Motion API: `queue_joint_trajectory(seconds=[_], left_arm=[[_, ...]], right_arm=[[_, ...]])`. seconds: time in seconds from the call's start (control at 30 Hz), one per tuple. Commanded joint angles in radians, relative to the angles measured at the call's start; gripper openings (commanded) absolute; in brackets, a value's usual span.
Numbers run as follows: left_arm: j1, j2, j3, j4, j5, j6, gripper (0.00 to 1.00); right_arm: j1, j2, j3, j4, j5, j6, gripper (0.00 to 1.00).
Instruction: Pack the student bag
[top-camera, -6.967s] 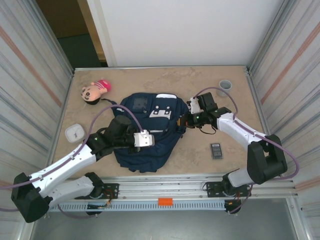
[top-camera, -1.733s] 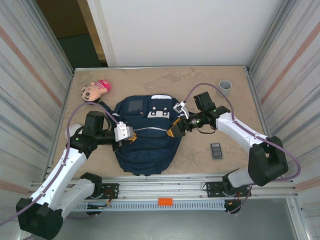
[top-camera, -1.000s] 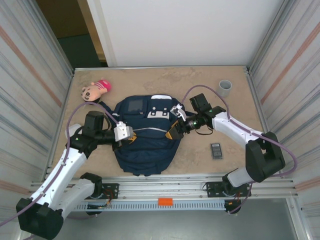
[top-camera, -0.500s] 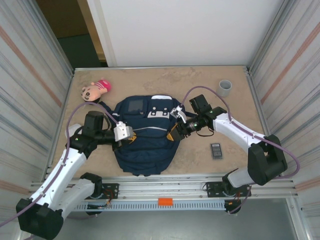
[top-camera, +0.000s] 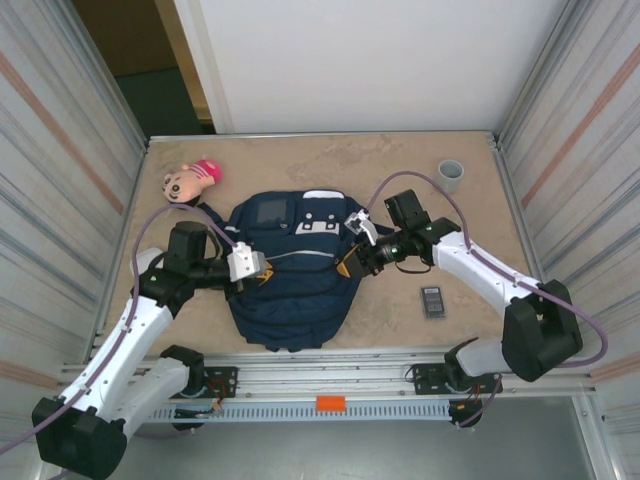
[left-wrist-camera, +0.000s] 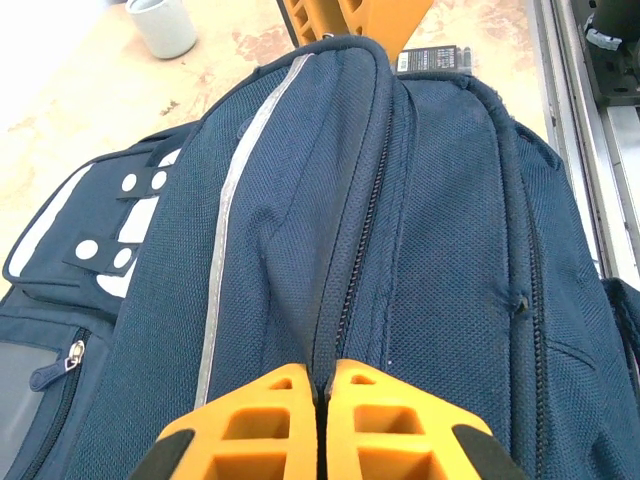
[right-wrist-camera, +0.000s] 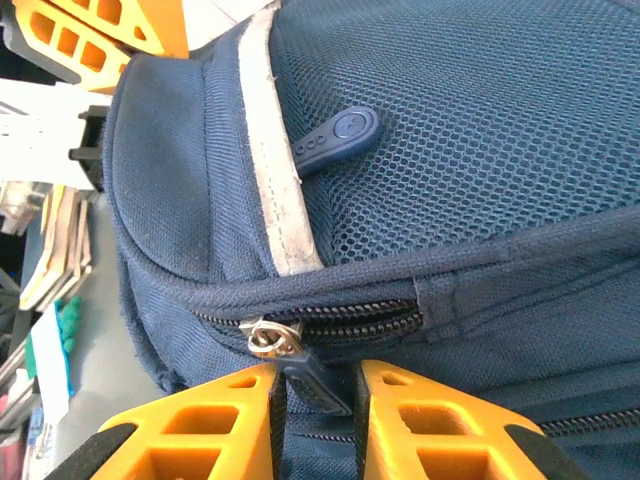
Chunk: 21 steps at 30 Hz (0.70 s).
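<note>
Left jaws: pressed together, nipping a thin fold of the bag (left-wrist-camera: 430, 200) right on its zip line. The fabric runs straight out ahead of them.
Right jaws: a narrow gap, and the zip pull (right-wrist-camera: 315, 380) sits right in it, slider just above. Whether they bite the tab or only flank it, I cannot tell.
Bag: flat on the counter (top-camera: 400, 160), stretched between the two sets of jaws, one at each flank. Its white patches lie off to the far side of both.
Zip (right-wrist-camera: 350, 322): teeth look parted beside the slider at the right jaws, so by my reading the opening has already begun.
Handling: soft, limp cloth. It should bunch, sag and slide sooner than resist, and there is nothing fragile about it.
Where to hold: the pull tab for the zip, a seam or fold for anchoring. Broad panels would likely just slip away.
Risk: the little tab could pop free if it is taken off-centre.
Further out: a dark box (top-camera: 432, 300) lies behind the right jaws, a cup (top-camera: 450, 173) well beyond them, and a doll (top-camera: 188, 180) well beyond the left jaws.
</note>
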<state>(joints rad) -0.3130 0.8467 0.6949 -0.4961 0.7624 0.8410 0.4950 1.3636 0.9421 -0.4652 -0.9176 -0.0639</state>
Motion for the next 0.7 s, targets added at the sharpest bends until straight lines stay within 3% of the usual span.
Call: queue_joint_trajectory(seconds=[0.0,0.27,0.43,0.57,0.67], left_arm=[[0.003,-0.023,0.009,0.072,0.054,-0.009,0.0],[0.003,-0.024,0.007,0.074,0.055,-0.011,0.0],[0.003,-0.026,0.008,0.073,0.06,-0.011,0.0],[0.004,-0.03,0.007,0.074,0.071,-0.016,0.0],[0.003,-0.032,0.006,0.077,0.072,-0.018,0.0]], right_arm=[[-0.003,-0.047,-0.021,0.03,-0.045,0.026,0.26],[0.012,-0.038,-0.037,0.071,-0.061,0.045,0.27],[0.001,-0.047,-0.048,0.091,0.004,0.049,0.45],[-0.014,-0.046,-0.066,0.149,-0.005,0.072,0.69],[0.007,-0.028,-0.066,0.176,-0.031,0.085,0.74]])
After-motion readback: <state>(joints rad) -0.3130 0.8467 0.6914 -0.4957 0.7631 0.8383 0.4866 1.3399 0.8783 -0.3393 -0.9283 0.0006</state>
